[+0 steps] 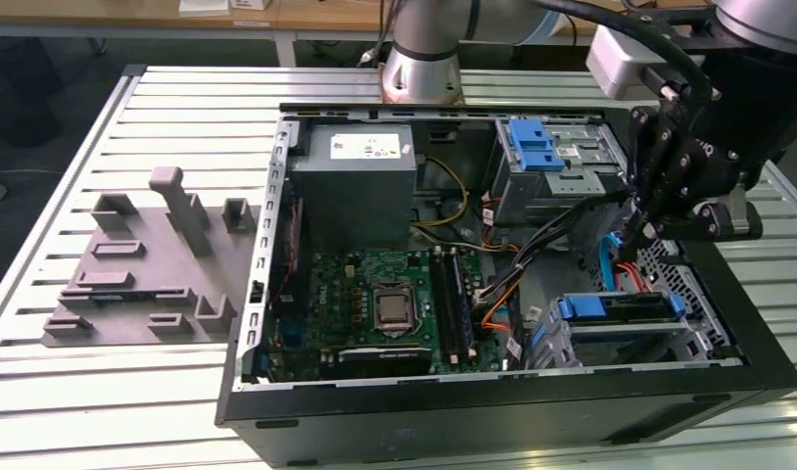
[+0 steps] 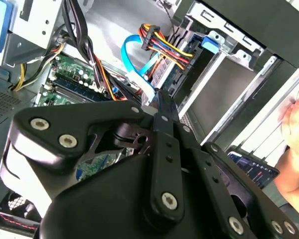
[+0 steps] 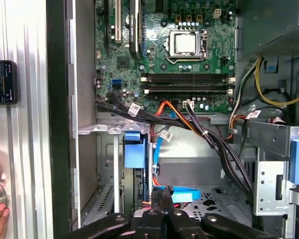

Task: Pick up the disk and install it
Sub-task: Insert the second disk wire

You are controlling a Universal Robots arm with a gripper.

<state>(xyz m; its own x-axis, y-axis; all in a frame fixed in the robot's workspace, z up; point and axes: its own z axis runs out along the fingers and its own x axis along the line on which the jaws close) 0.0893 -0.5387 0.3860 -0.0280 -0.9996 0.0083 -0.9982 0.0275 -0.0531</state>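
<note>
scanning left to right in the exterior view: grey fixture block [image 1: 144, 269] at centre left on the slatted counter [image 1: 59, 392], open computer case [image 1: 503, 401] mid-frame, motherboard [image 1: 379, 308] inside. gripper [image 1: 649, 235] hangs at centre right over the lower bay; its fingers look pressed together around nothing. the disk [image 1: 614, 311] sits edge-up in that bay at lower right, blue carrier showing. judgement: seating needs a straight, gentle push, clear of the blue cable [image 3: 182, 193].
</note>
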